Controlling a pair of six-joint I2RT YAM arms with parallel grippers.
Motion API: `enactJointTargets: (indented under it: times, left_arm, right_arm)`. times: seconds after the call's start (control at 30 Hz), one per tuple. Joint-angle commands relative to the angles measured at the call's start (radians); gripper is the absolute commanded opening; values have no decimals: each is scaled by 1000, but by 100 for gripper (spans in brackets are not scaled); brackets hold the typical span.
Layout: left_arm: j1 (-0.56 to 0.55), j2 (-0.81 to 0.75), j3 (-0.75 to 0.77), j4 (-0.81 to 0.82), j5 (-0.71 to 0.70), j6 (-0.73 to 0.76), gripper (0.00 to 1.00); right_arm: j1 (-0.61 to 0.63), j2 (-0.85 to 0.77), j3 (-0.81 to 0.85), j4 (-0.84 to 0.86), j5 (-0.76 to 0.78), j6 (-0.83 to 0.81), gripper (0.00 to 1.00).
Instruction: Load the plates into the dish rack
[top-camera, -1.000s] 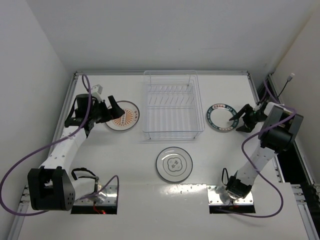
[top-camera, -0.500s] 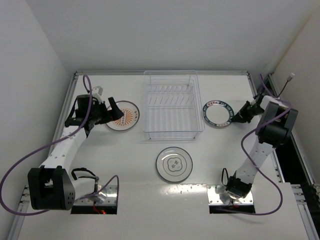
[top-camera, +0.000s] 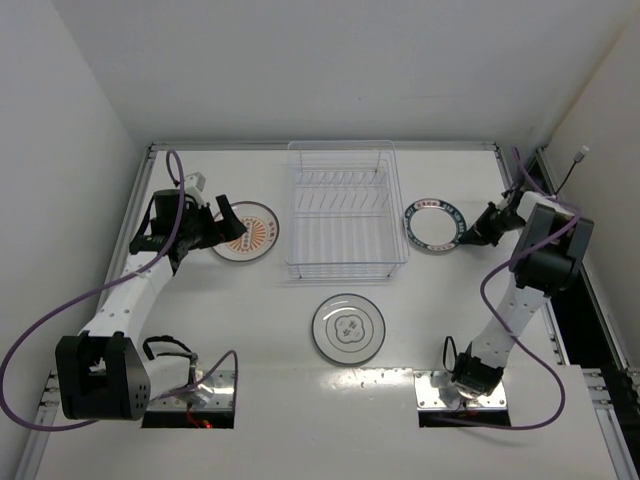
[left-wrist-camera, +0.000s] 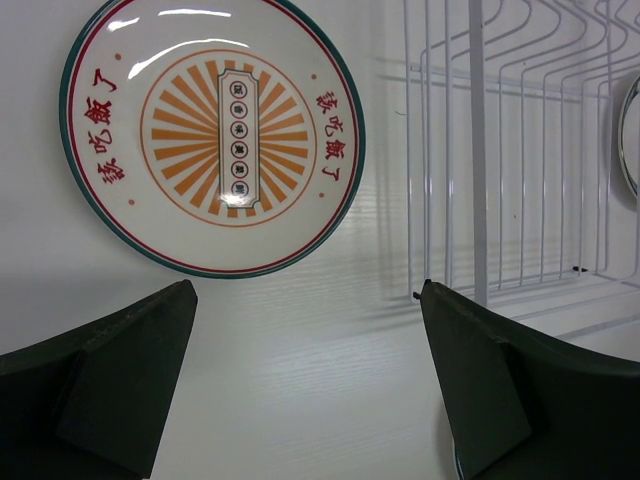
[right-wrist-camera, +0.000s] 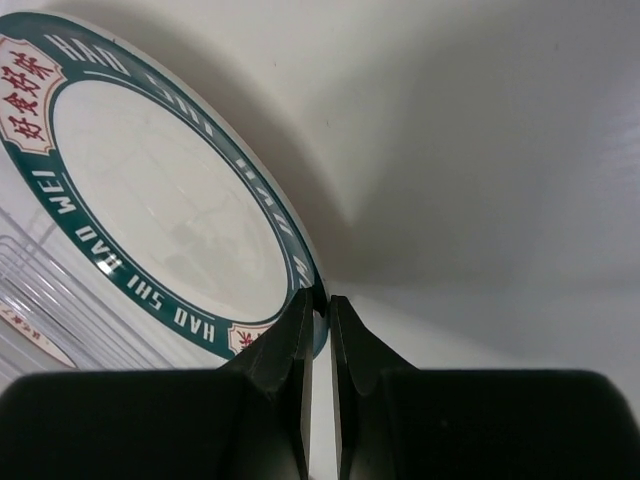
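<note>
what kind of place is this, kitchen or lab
Probably a robot lab bench, not a kitchen: plain white walled table, two bolted arms, just three plates and a clear dish rack.

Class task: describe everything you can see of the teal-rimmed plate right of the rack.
The teal-rimmed plate is round, glossy and looks ceramic, with a plain white centre. Its dark teal rim carries white lettering, HAO SHI HAO WEI, and pale panels with red Chinese characters. It is just right of the dish rack. The right gripper is shut on its rim, one finger on each face, and the plate looks tilted, that edge raised off the table.
</note>
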Motion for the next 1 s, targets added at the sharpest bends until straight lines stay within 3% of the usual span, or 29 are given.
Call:
enactJointTargets:
  times: [0.0, 0.27, 0.73, 0.97]
  left_arm:
    - [10, -12, 9, 4, -6, 14, 93]
    - [10, -12, 9, 4, -6, 14, 93]
    - [10, -12, 9, 4, -6, 14, 93]
    - [10, -12, 9, 4, -6, 14, 93]
  right_arm:
    - [4, -130, -37, 17, 43, -12, 0]
    - [81, -335, 10, -2, 138, -12, 0]
    - [119, -407, 59, -22, 176, -35, 0]
    - [137, -473, 189, -88, 216, -54, 0]
